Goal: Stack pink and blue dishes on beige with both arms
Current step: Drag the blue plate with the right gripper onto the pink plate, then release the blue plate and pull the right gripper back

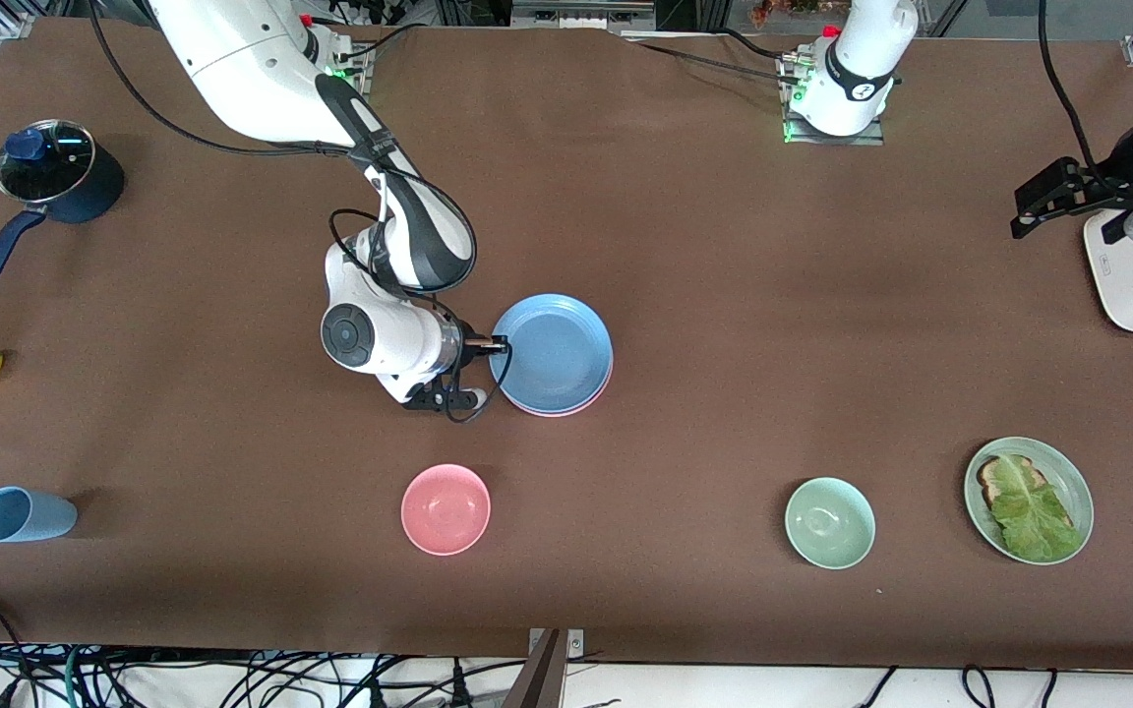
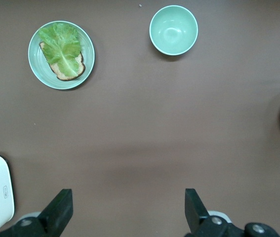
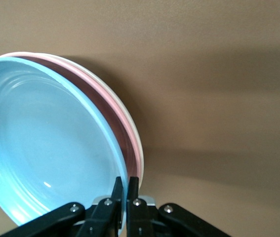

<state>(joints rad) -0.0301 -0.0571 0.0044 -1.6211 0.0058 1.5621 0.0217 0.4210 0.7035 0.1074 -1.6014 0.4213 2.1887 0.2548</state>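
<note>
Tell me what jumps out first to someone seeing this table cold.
The right hand, shut on the rim of the blue plate, holds it tilted over the pink plate and beige plate at mid-table. The left hand waits open above the table at its own arm's end, near the green plate of toast and lettuce.

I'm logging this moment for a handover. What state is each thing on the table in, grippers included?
Blue plate: on top of the stack, rim pinched, one edge tilted up.
Pink plate: under the blue one.
Beige plate: bottom of the stack.
Right gripper: fingers shut on the blue plate's rim.
Left gripper: open, empty, waiting over bare table.
Pot: lid on.
Blue cup: lying on its side.
Green plate: holds toast and lettuce.
</note>
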